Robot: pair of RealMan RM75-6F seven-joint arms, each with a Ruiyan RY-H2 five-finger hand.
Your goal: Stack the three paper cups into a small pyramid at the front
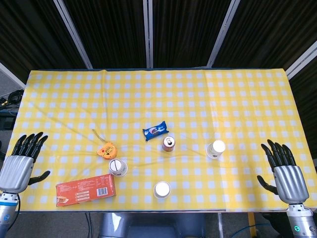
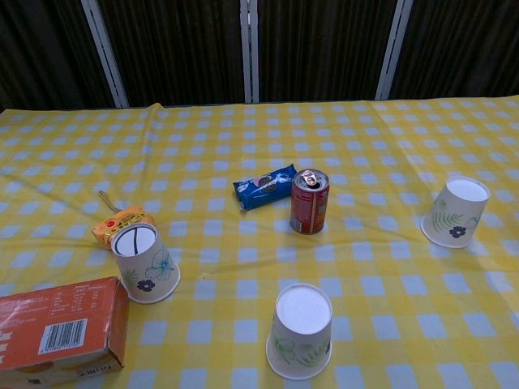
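Note:
Three white paper cups with flower prints stand upside down on the yellow checked table [image 1: 148, 94]. One cup [image 1: 118, 167] [image 2: 144, 262] is at the front left, one [image 1: 162, 189] [image 2: 300, 329] at the front middle, one [image 1: 215, 148] [image 2: 455, 211] to the right. My left hand [image 1: 21, 161] hovers open at the table's left front edge, fingers spread. At the right front edge my right hand [image 1: 283, 168] is likewise open. Both are far from the cups and hold nothing. The chest view shows neither hand.
A red drink can [image 1: 169, 144] [image 2: 309, 201] stands mid-table with a blue snack packet [image 1: 155, 131] [image 2: 264, 185] behind it. An orange wrapped snack [image 1: 107, 149] [image 2: 120, 224] lies by the left cup. An orange carton [image 1: 85, 191] [image 2: 57, 331] lies at the front left.

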